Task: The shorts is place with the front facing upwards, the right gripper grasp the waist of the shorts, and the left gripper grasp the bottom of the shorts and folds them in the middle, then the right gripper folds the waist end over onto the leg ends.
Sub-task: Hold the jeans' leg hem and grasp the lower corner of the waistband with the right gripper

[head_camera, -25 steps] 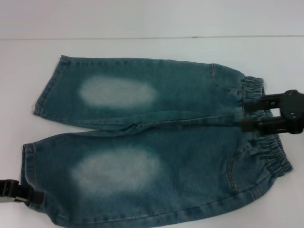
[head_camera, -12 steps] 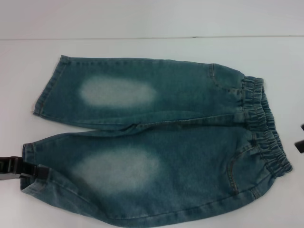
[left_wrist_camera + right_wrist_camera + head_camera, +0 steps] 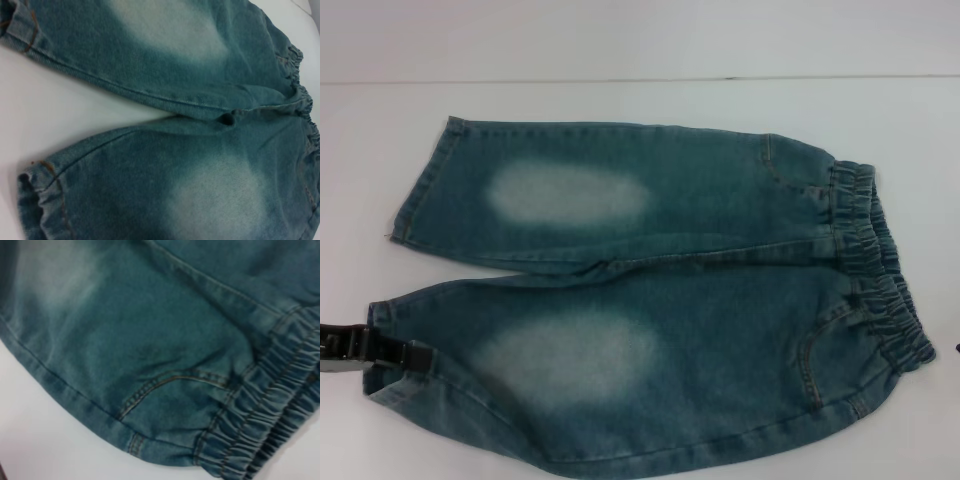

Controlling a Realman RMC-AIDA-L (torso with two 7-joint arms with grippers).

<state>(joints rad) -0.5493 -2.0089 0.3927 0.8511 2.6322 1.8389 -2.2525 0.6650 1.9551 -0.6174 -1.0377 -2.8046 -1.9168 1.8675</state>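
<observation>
The shorts [image 3: 650, 300] lie flat on the white table, front up, with pale oval patches on both legs. The waist of the shorts [image 3: 875, 260], a ruffled elastic band, is at the right. The leg ends are at the left: the far hem [image 3: 420, 185] and the near hem [image 3: 380, 385]. My left gripper [image 3: 405, 355] reaches in from the left edge and lies over the near hem. The left wrist view shows that hem [image 3: 37, 200] puckered, and both legs. My right gripper is out of view; its wrist view shows the waistband [image 3: 270, 425] and a curved pocket seam [image 3: 165, 382].
The white table [image 3: 640, 100] runs past the shorts on the far side and to the left. A pale wall line crosses the back. Bare table shows beside the waist corner [image 3: 40, 440] in the right wrist view.
The right gripper, over the waistband a second ago, has drawn back to the right and left the head view. The left gripper has moved a little, still on the near leg hem.
</observation>
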